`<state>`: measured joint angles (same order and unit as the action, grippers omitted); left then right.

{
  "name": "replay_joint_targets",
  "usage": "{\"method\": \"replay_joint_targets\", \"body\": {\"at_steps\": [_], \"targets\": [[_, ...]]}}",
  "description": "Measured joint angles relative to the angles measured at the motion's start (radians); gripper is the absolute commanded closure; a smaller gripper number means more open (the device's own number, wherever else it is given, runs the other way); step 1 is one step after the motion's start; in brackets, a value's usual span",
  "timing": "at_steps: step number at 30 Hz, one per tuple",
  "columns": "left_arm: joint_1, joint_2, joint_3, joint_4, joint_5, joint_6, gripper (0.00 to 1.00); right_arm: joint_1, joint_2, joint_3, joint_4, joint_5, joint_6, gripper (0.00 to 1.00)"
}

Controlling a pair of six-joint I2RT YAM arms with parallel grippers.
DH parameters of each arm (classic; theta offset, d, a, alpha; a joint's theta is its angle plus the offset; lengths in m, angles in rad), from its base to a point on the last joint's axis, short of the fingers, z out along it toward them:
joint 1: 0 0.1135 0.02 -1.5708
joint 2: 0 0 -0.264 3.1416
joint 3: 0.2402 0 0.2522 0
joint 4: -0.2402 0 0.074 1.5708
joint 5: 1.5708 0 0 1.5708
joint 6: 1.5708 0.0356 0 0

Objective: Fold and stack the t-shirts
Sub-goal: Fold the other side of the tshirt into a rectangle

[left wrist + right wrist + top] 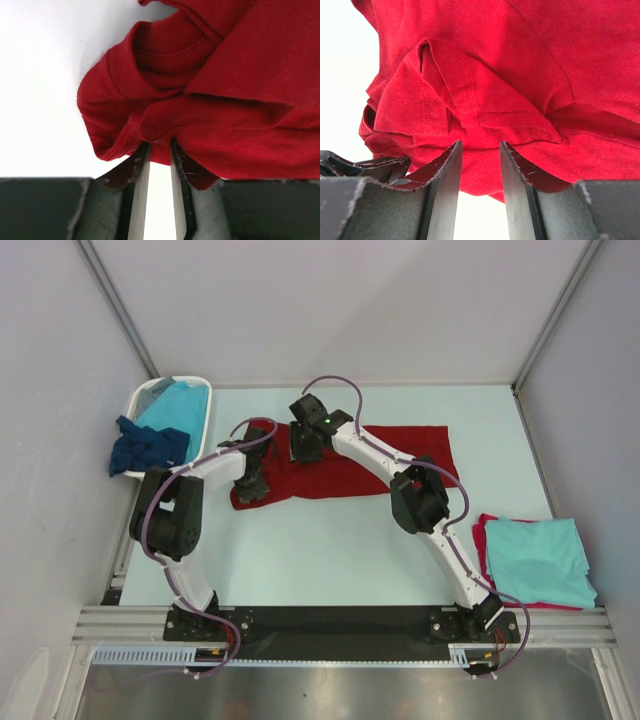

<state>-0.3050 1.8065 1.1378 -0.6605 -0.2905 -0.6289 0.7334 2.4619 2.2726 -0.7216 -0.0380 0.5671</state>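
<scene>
plain dark red t-shirt (400, 455) — turquoise shirt (540, 560), navy shirt (148, 448) — white basket (150, 392).

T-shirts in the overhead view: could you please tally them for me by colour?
Red t-shirts: 2
Turquoise t-shirts: 2
Navy t-shirts: 1
Total: 5

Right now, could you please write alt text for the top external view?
The left gripper and right gripper reach a dark red t-shirt on the table. A white basket of shirts sits far left; a turquoise shirt lies near right.
</scene>
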Motion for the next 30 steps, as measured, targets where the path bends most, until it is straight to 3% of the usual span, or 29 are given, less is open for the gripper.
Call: {"method": "replay_joint_targets", "body": {"at_steps": [12, 20, 23, 30], "targets": [[0.005, 0.004, 0.003, 0.001, 0.019, 0.001, 0.78, -0.005, 0.000, -0.001, 0.005, -0.010, 0.000, 0.58], [0.007, 0.003, 0.002, 0.009, 0.034, 0.001, 0.90, -0.005, 0.000, -0.011, 0.015, -0.023, 0.008, 0.58], [0.007, 0.000, -0.004, 0.018, 0.037, 0.000, 1.00, 0.000, 0.000, -0.042, 0.025, -0.023, 0.013, 0.57], [0.007, -0.005, -0.010, 0.026, 0.040, 0.001, 1.00, 0.012, 0.000, -0.098, 0.035, -0.024, 0.027, 0.57]]}}
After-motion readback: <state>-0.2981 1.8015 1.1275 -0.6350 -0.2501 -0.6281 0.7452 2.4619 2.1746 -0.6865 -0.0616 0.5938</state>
